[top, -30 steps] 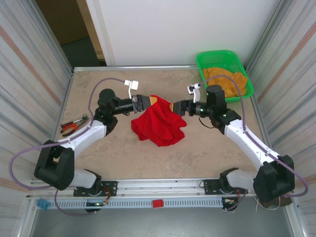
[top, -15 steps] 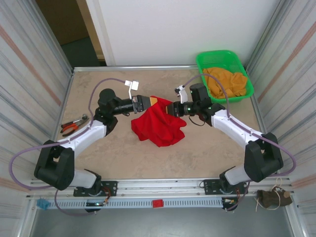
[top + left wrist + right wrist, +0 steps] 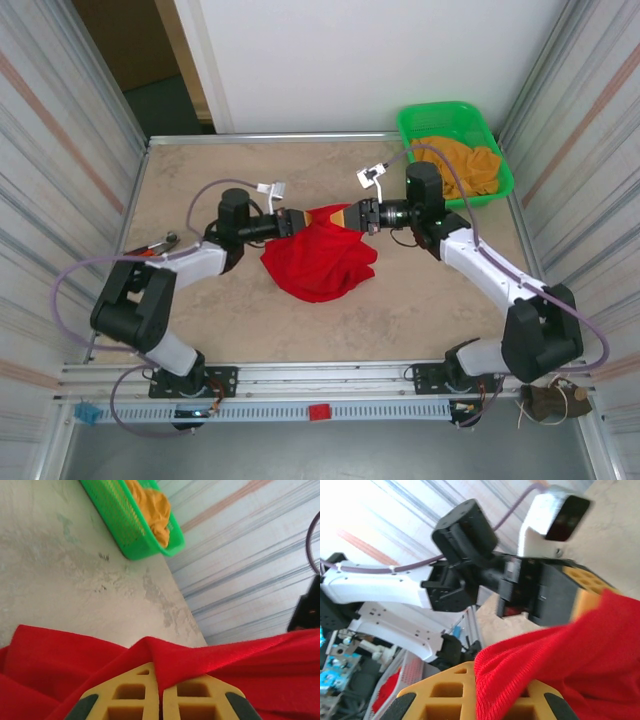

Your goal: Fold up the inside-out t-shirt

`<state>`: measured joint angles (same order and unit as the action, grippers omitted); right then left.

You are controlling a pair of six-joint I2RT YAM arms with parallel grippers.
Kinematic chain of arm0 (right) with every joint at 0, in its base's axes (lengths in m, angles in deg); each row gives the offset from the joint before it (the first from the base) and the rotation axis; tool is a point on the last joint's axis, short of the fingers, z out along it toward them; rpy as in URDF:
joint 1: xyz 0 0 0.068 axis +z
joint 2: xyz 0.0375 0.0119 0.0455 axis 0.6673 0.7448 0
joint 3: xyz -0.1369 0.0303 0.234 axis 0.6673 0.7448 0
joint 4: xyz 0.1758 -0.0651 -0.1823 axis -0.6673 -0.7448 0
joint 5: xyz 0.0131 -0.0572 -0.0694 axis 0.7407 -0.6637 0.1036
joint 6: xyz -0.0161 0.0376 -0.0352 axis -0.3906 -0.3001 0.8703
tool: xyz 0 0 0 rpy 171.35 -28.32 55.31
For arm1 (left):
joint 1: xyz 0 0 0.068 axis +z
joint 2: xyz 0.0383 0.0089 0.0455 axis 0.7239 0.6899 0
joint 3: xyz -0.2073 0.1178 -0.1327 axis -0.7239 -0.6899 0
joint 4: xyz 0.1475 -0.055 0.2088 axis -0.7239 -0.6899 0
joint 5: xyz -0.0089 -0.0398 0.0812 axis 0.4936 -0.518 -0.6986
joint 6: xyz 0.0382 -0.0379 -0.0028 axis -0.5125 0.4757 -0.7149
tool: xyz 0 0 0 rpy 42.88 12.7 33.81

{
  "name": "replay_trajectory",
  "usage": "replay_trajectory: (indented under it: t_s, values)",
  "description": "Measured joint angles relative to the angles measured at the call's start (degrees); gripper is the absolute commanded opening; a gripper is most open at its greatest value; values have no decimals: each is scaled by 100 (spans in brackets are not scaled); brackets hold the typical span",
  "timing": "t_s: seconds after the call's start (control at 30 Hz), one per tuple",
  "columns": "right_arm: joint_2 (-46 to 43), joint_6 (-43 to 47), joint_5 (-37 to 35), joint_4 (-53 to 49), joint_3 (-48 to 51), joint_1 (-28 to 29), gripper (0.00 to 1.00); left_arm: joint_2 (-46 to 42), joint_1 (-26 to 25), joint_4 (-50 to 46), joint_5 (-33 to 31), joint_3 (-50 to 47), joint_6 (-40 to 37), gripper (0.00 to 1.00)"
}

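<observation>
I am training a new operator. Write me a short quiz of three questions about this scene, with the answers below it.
1. True or false: the left hand and the right hand are both shut on the red t-shirt.
2. Where does the orange-yellow cloth lie? A: in the green basket. B: in the right hand. C: under the t-shirt.
3. What tool lies near the left edge of the table?
Key: 1 true; 2 A; 3 the pliers.
</observation>
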<state>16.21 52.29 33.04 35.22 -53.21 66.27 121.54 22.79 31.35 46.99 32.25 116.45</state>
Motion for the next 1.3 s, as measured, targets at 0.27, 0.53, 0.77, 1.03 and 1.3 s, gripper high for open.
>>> replay_trajectory:
  t_s: [0.27,0.53,0.77,1.03,1.3]
  values:
    - [229,-435,208,839,146,-407,0,136,-385,-264,-468,240,-37,52]
    - [168,-479,212,1025,459,-826,0,-1784,-208,-472,-879,-245,-50,62]
    - [168,-479,186,1049,459,-811,0,-1589,-811,-516,-1019,-210,-92,64]
    - [170,-590,79,1106,459,-645,0,-529,-1410,-457,-1139,-7,-162,0]
    - [315,-1062,68,1377,448,-640,0,144,-1891,304,-1338,-118,-199,11]
